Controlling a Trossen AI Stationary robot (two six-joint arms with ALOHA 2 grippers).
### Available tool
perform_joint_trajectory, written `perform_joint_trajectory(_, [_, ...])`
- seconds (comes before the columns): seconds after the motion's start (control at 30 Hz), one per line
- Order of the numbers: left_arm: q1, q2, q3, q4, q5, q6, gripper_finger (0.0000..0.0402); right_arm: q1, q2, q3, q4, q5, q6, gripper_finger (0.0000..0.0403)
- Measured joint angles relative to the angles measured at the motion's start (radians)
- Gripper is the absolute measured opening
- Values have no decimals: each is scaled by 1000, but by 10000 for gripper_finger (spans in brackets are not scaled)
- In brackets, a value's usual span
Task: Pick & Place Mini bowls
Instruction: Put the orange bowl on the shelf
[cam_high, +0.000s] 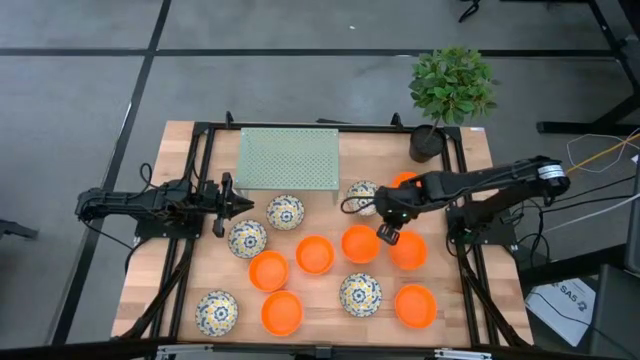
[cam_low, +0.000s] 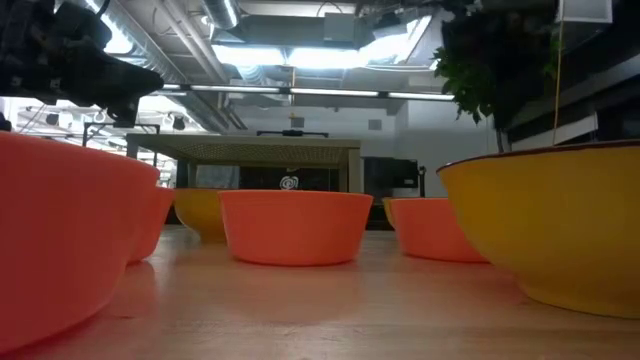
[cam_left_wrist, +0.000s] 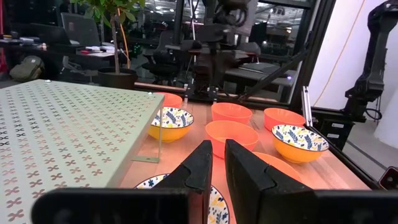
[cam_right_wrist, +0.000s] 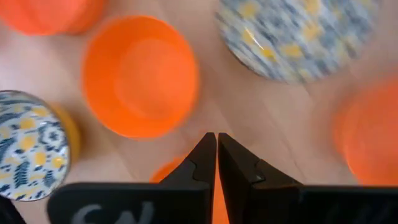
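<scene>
Right gripper (cam_high: 388, 234) pressed together and empty above orange mini bowls (cam_high: 360, 244) mid surface (cam_high: 320, 325), left gripper (cam_high: 222, 205) nearly closed, empty, beside a flowered mini bowl (cam_high: 285, 212)

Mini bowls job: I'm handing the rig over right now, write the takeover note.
Left gripper: nearly closed, empty, beside the perforated green tray.
Right gripper: shut, empty, above the orange bowls mid-table.
Mini bowls: orange ones and floral ones all loose on the wooden table; one floral bowl sits at the front left.
Done: nothing on the tray.
Left: every bowl still to pick and place.
</scene>
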Motion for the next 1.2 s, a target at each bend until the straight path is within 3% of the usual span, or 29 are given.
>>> perform_joint_trajectory(0.13, [0,0,0,0,0,0,38,-27,-19,0,-104,26,127,20])
perform_joint_trajectory(0.27, [0,0,0,0,0,0,38,-49,-21,0,-171,99,144,20])
perform_joint_trajectory(0.47, [0,0,0,0,0,0,38,-73,-21,-32,-205,107,198,20])
perform_joint_trajectory(0.8, [0,0,0,0,0,0,38,-115,-21,-114,-150,98,121,23])
perform_joint_trajectory(0.93, [0,0,0,0,0,0,38,-133,-21,-158,-84,96,82,51])
perform_joint_trajectory(1.2, [0,0,0,0,0,0,38,-198,-21,-214,6,105,67,158])
